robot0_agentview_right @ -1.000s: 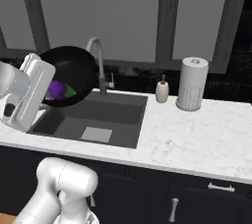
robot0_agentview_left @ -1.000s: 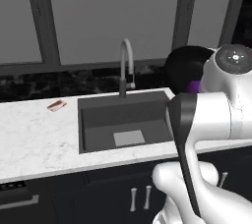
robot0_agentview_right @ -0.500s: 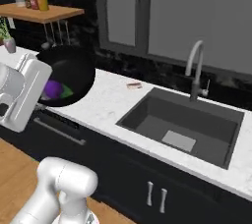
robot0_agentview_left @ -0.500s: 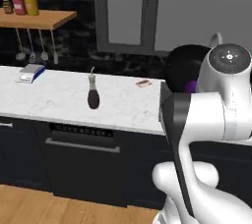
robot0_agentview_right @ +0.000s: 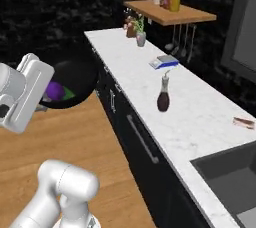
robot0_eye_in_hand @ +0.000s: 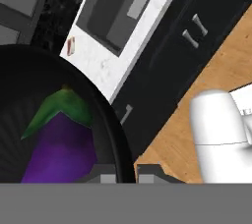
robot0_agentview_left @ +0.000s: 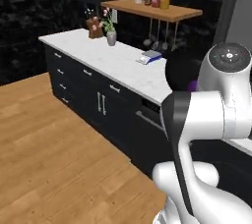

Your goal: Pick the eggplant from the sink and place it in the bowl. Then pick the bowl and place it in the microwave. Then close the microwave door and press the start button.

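My gripper (robot0_eye_in_hand: 124, 173) is shut on the rim of the black bowl (robot0_eye_in_hand: 59, 95), one dark fingertip on each side of the rim. The purple eggplant (robot0_eye_in_hand: 58, 148) with its green stem end lies inside the bowl. In the right base view the bowl (robot0_agentview_right: 77, 83) hangs in the air over the wooden floor, left of the counter, with the eggplant (robot0_agentview_right: 54, 91) in it and my hand at its left edge. The bowl (robot0_agentview_left: 180, 70) also peeks out behind my arm. The sink (robot0_agentview_right: 231, 178) lies at the lower right, and the sink (robot0_eye_in_hand: 114, 6) shows close by. The microwave is out of view.
A long white counter (robot0_agentview_right: 150, 79) over dark cabinets carries a dark bottle (robot0_agentview_right: 163, 97), a blue book (robot0_agentview_right: 163, 62), a flower vase (robot0_agentview_right: 141, 37) and a small tan-and-red item (robot0_agentview_right: 244, 121). A wooden shelf (robot0_agentview_right: 172, 14) holds jars. Open wooden floor (robot0_agentview_left: 54, 154) lies to the left.
The whole picture has shifted: the base has swung left, away from the sink, along the counter. The bowl with the eggplant stays in my gripper.
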Robot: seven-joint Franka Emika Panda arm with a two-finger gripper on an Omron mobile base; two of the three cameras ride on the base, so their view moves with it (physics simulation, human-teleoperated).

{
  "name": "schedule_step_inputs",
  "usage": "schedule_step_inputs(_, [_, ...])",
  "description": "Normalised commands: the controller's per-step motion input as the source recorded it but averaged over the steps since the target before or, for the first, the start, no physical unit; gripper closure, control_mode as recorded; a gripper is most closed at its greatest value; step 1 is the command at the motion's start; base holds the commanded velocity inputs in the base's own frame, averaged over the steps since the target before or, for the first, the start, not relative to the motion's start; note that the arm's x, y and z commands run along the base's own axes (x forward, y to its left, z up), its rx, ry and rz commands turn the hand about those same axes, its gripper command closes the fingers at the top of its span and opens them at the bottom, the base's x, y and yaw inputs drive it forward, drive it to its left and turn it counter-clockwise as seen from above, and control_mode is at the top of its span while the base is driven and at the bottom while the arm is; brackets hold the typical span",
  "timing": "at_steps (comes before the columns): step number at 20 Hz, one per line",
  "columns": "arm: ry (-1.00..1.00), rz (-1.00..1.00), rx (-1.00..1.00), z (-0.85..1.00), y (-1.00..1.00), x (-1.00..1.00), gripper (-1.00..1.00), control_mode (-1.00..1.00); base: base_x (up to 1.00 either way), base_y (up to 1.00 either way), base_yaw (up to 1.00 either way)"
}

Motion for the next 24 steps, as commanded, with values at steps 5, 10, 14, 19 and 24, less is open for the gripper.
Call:
schedule_step_inputs(5, [0.0, 0.0, 0.0, 0.0, 0.0, 0.0, 1.0, 1.0, 0.0, 0.04, 1.0])
schedule_step_inputs(10, [0.0, 0.0, 0.0, 0.0, 0.0, 0.0, 1.0, 1.0, 0.0, 0.03, 1.0])
schedule_step_inputs(14, [0.0, 0.0, 0.0, 0.0, 0.0, 0.0, 1.0, 1.0, 0.0, 0.02, 1.0])
schedule_step_inputs(19, [0.0, 0.0, 0.0, 0.0, 0.0, 0.0, 1.0, 1.0, 0.0, 0.0, 1.0])
schedule_step_inputs(24, [0.0, 0.0, 0.0, 0.0, 0.0, 0.0, 1.0, 1.0, 0.0, 0.0, 1.0])
